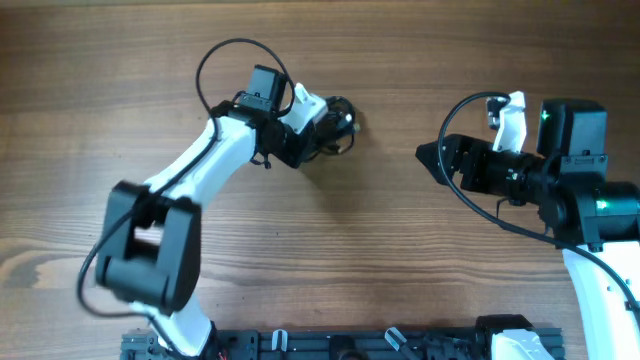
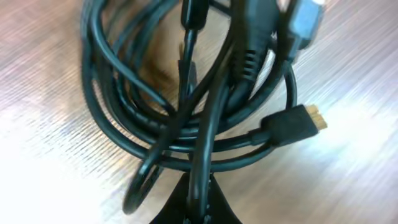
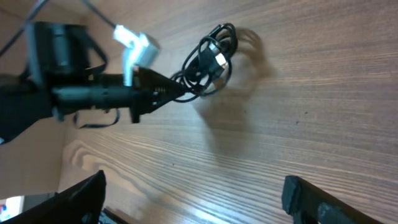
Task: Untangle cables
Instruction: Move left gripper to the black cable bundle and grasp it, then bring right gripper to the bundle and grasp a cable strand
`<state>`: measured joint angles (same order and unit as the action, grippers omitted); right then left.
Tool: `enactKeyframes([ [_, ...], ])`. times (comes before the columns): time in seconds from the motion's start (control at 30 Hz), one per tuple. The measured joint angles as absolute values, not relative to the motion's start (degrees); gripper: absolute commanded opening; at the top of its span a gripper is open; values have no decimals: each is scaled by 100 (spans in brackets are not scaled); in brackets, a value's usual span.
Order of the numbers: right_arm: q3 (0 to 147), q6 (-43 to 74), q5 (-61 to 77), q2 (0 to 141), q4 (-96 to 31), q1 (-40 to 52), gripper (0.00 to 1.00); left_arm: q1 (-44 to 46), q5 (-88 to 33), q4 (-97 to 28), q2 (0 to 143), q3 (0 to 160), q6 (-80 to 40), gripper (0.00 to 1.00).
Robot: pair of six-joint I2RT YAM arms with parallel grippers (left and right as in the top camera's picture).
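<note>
Cables [image 1: 338,122] sit in 1 knotted black bundle just toward 12 o'clock from the middle of the wooden surface [image 1: 400,260] in the overhead view. The left fingers [image 1: 320,135] meet the bundle at its 8 o'clock edge, the arm reaching in from 7 o'clock.

In the left wrist view the cables [image 2: 186,124] fill most of the picture as several overlapping loops. The left fingers [image 2: 196,202] are pressed together at 6 o'clock, clamped on a strand that runs down into them. A black plug with a gold tip [image 2: 293,124] sticks out toward 3 o'clock, and a grey plug end [image 2: 308,18] shows blurred at 1 o'clock.

The right fingers [image 1: 422,153] hang near the bundle on its 3 o'clock side, apart from it and pointing toward it. The right wrist view shows them spread wide, 1 at each lower corner, with nothing between them. The same view has the cables [image 3: 211,59] at 12 o'clock, with the closed tip of the left fingers [image 3: 178,91] in the bundle's lower edge. I cannot tell whether the bundle touches the surface.
</note>
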<state>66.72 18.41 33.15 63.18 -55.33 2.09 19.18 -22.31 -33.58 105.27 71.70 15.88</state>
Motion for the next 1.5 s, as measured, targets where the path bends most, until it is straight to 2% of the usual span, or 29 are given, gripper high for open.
enactKeyframes([
  [0.2,6672,2139,3317,6318,-5457,209,86,1918,-2952,-3385,9037,7166,-1017,4],
  [0.33,6672,2213,3406,6407,-5433,224,83,1903,-3861,-3179,9021,7161,-2512,4],
  [0.5,6672,2482,3476,6692,-5181,676,81,1774,-5304,-2359,9021,7159,-3503,4],
  [0.67,6672,2908,3514,7122,-4676,1098,78,1559,-7050,-1549,9021,7159,-3767,4],
  [0.83,6670,3282,3601,7179,-4185,1100,76,1326,-7817,-1415,9021,7159,-3524,4],
  [1.17,6670,3951,3907,7328,-3103,1100,70,1273,-8088,-1369,9021,7159,-3216,4],
  [1.37,6670,4163,4418,8062,-2644,1203,64,1275,-8090,-1367,9021,7159,-3216,4],
  [1.43,6670,4274,4556,8335,-2405,1376,58,1275,-8088,-1367,9021,7159,-3223,4],
  [1.47,6670,4353,4606,8440,-2303,1476,51,1275,-8082,-1367,9021,7159,-3245,4],
  [1.5,6670,4414,4630,8525,-2209,1557,40,1275,-8066,-1367,9021,7159,-3275,4],
])
